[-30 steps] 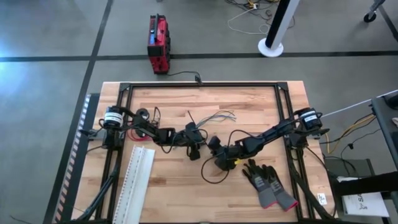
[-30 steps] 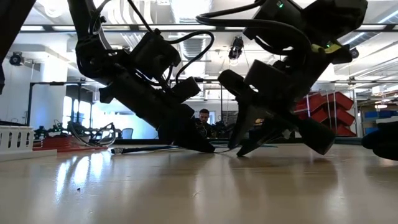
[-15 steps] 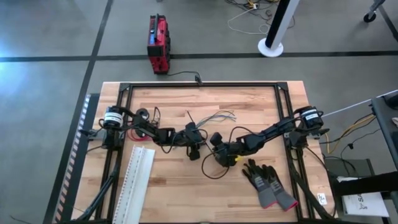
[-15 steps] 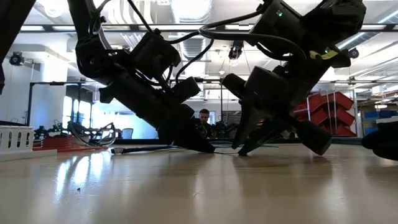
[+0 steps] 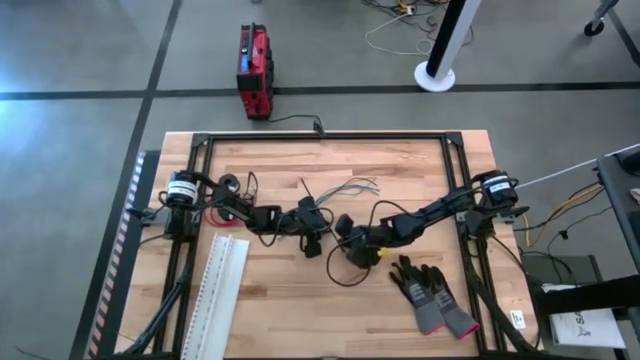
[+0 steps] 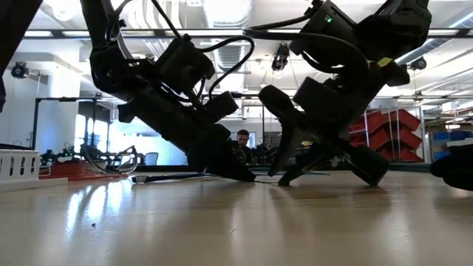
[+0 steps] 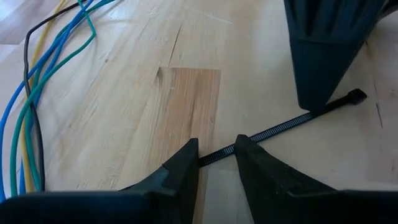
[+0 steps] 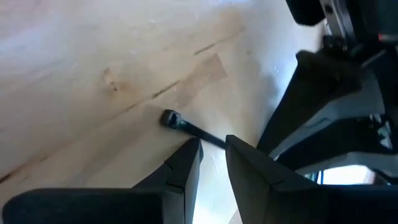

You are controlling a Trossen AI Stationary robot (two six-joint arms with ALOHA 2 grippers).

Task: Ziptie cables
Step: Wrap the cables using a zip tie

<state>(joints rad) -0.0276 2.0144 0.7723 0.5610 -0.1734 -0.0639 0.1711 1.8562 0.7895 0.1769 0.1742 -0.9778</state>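
Both hands low at the middle of the surface (image 5: 400, 170), tips close together. Left hand (image 7: 216, 154) has its fingers nearly together, clamped on the tail of a black zip tie (image 7: 292, 122); the tie's long axis runs from that hand toward the right hand (image 8: 211, 151), head end outermost. Right hand's fingers slightly apart, empty, just beside the tie's head (image 8: 169, 118). The cables (image 5: 345, 186), a loose coloured bundle, lie toward the far edge, apart from both hands; the left is nearer.
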